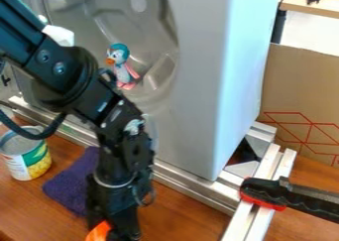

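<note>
One orange thing: right at my jaws [115,231], toward the near edge of the bench [182,217]
Jaws: pointing down; I cannot tell how far apart they stand, or whether the orange piece [99,231] is gripped
Done: I am right by the piece; a lift I cannot confirm
Left: I cannot judge
Purple cloth [66,186]: on the bench, partly behind my arm
Open can [28,158]: beside the cloth, toward the bench's left edge
Penguin figure [124,69]: upright against the grey moulded surface [149,41]
In the way: metal rail [192,185] behind me, tall grey block [212,86] beyond, clamp [265,193] at right
</note>
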You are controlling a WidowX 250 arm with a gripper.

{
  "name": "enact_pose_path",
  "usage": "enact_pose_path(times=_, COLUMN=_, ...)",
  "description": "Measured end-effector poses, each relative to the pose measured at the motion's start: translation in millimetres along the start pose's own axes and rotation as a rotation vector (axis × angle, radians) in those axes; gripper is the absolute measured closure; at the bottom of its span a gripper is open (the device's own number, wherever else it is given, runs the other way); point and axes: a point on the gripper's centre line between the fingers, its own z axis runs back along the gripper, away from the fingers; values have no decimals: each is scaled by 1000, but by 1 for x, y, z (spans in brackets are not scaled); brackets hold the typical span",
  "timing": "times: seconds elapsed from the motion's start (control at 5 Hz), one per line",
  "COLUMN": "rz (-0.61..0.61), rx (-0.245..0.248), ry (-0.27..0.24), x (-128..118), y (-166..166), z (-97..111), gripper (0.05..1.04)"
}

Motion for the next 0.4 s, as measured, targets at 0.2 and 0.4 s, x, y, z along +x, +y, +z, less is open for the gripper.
enact_pose_path(times=0.2, rz=-7, rx=-5, ry=-7, x=22, y=-11, z=6, gripper=465)
enact_pose_path(times=0.4, rz=27, rx=-28, ry=25, x=31, y=-24, z=8, gripper=465)
